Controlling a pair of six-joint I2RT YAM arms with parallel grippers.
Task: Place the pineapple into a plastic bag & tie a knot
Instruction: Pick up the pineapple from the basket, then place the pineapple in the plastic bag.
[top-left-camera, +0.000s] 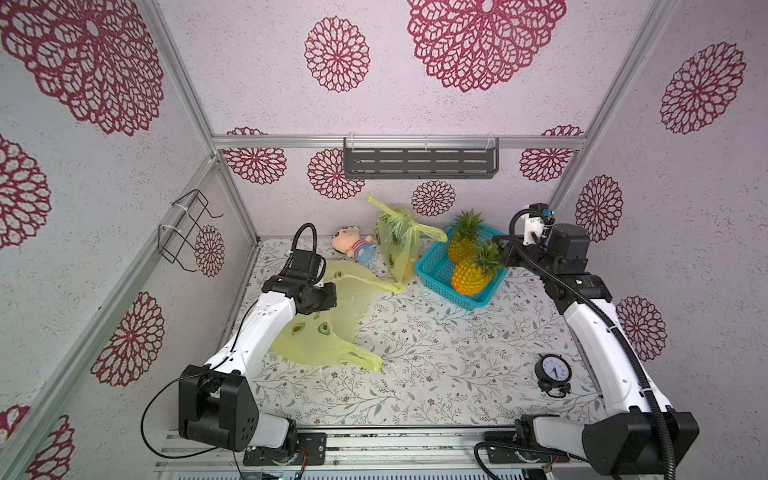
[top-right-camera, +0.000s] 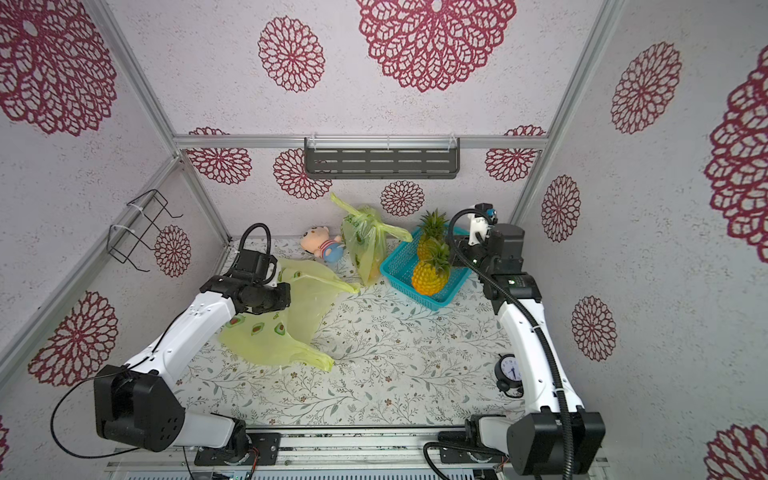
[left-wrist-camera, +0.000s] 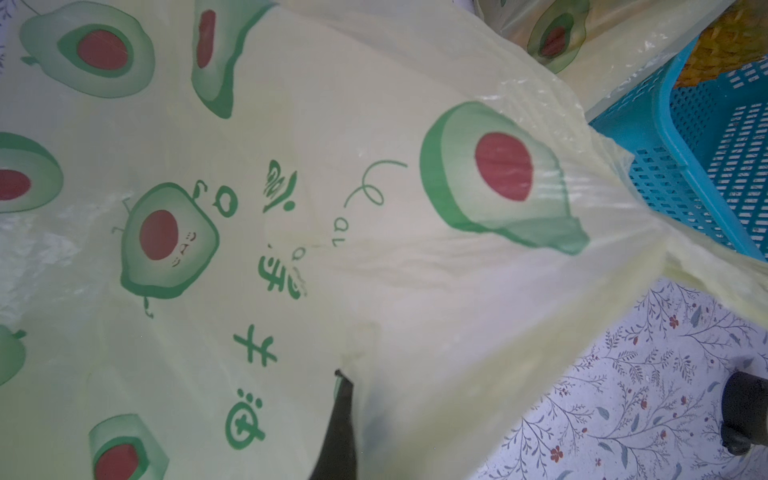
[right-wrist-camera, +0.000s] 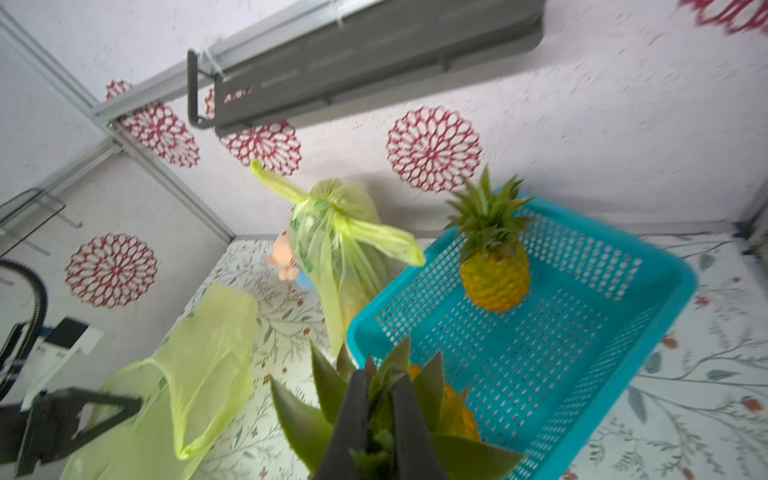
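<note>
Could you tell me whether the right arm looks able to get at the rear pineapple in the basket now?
Probably not yet: the right gripper is shut on the crown of the front pineapple. The rear pineapple stands upright just beyond, with nothing else between.

I'm looking at the floral-cloth table (top-left-camera: 415, 353). A flat plastic bag (top-left-camera: 328, 349) is lying spread on its left side. A plush doll (top-left-camera: 353, 245) and a knotted bag (top-left-camera: 397, 245) are sitting by the back wall, just beside a teal basket (top-left-camera: 436, 266). A small clock (top-left-camera: 552, 370) is sitting front right.
</note>
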